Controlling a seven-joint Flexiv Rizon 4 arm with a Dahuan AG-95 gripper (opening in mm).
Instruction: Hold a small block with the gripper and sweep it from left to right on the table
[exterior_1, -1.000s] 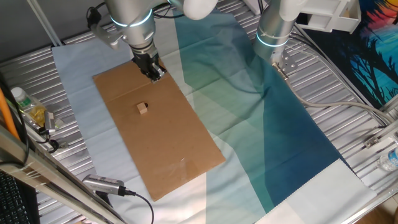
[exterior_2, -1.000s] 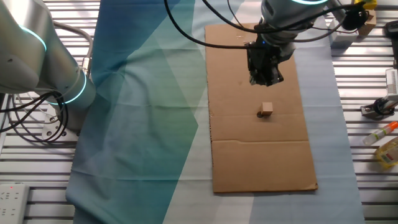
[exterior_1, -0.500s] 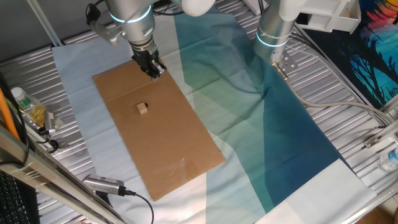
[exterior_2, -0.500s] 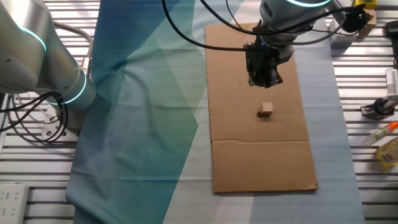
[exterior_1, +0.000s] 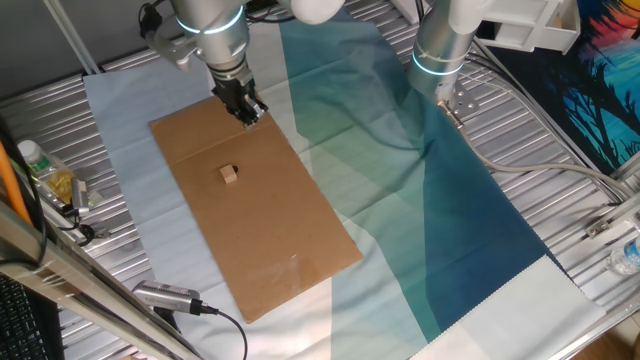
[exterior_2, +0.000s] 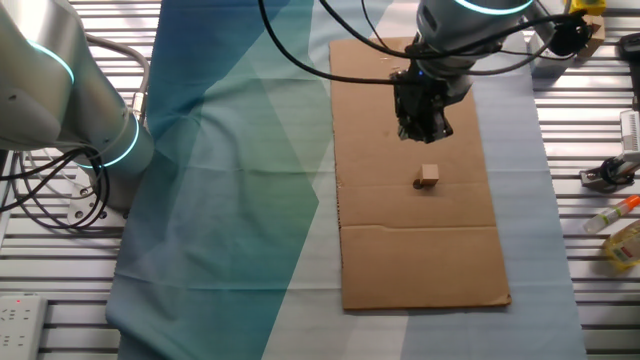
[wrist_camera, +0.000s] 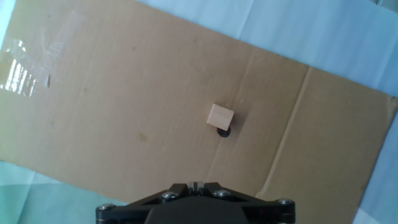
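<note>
The small block (exterior_1: 230, 174) is a tan wood cube lying alone on the brown cardboard (exterior_1: 280, 240), which rests on the cloth-draped table (exterior_1: 560, 300). It also shows in the other fixed view (exterior_2: 428, 177) and in the hand view (wrist_camera: 221, 117). The gripper (exterior_1: 249, 114) hangs above the cardboard's far end, apart from the block and empty. In the other fixed view the gripper (exterior_2: 422, 130) is a short way beyond the block. In the hand view the gripper (wrist_camera: 194, 185) shows its two fingers pressed together, shut on nothing.
The idle silver arm (exterior_1: 440, 50) stands beside the teal cloth at the back; it also shows in the other fixed view (exterior_2: 70, 100). Bottles (exterior_1: 45, 175) and a handheld tool (exterior_1: 165, 297) lie at the table's left edge. A white box (exterior_1: 520, 25) sits at the back right.
The gripper has hardly moved. The block has not moved.
</note>
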